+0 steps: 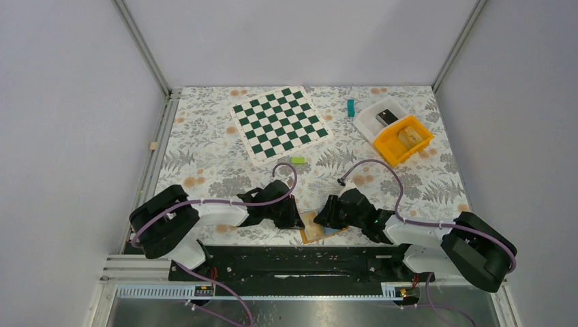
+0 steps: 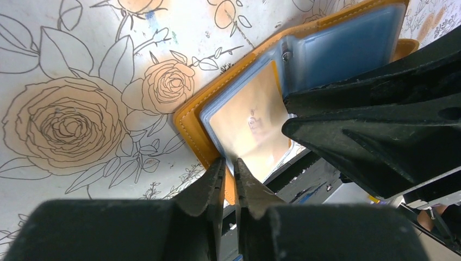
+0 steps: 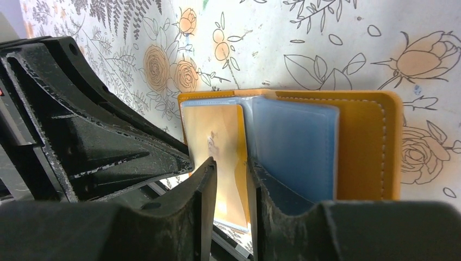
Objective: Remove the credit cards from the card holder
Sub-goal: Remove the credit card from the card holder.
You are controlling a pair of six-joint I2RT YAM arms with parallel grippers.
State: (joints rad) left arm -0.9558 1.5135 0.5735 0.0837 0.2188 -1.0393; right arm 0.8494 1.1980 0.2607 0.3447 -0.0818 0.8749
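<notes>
While its jaws stand almost together, the left gripper is clenched on the near edge of the holder; orange shows in the thin slit between its fingertips. The right gripper meets it from the other side, jaws partly apart and straddling a clear sleeve leaf at the fold. Whether they press that leaf I cannot tell.

The holder lies open and flat on the table, just beyond the arms' bases and between the two grippers. Its left half shows a yellowish leaf. Its right half holds a light-blue card inside a clear sleeve, with the orange cover framing it. The right gripper's fingers touch the leaves beside the fold, and the left gripper's tip sits at the holder's left edge.

Farther out, a small green block lies near the middle of the table. A chessboard lies tilted beyond it. At the far right stand an orange bin and a white tray, touching, with a teal block just beside the tray.
</notes>
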